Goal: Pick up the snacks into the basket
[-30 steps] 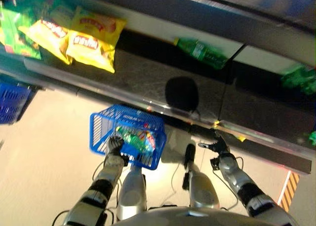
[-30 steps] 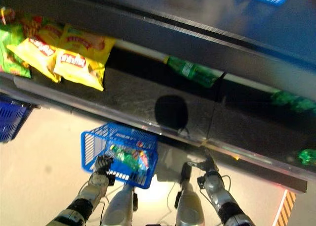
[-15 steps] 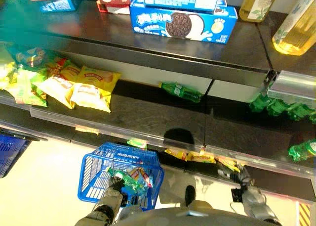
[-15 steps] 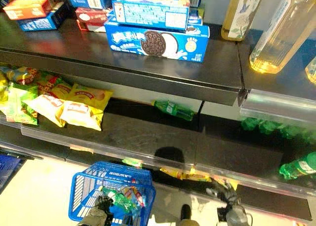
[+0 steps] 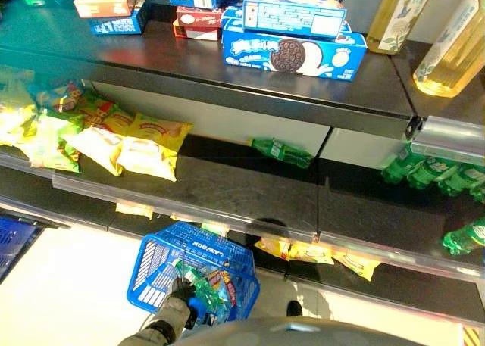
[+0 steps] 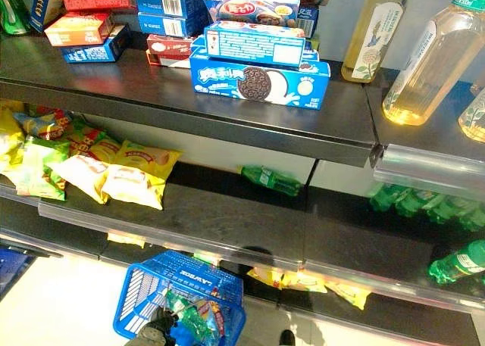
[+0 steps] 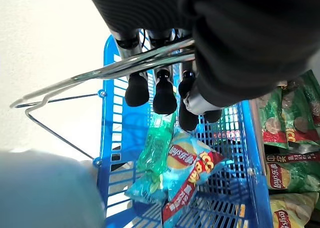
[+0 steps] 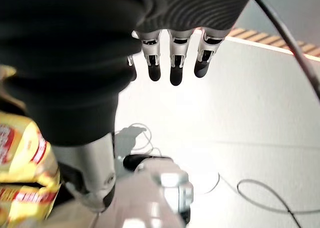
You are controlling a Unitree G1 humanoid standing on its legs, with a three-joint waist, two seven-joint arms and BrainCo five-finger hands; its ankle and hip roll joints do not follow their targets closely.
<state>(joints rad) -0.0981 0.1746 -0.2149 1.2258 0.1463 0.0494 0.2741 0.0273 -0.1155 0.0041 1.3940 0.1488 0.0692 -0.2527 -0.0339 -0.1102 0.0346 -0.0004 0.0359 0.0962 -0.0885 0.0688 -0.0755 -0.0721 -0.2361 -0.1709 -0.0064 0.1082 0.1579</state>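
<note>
The blue basket [image 5: 195, 278] hangs by its wire handle [image 7: 100, 76] from the left hand [image 7: 165, 83], whose fingers curl round it; inside lie a light-blue chip bag [image 7: 187, 170] and a green bottle [image 7: 155, 148]. The right hand [image 8: 172, 58] hangs with relaxed, empty fingers. This looks like the gap between picks: next, reach for the two yellow chip bags [image 5: 144, 145] on the middle shelf [image 5: 242, 187].

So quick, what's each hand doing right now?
Left hand: shut on the blue basket's wire handle.
Right hand: open, holding nothing.
</note>
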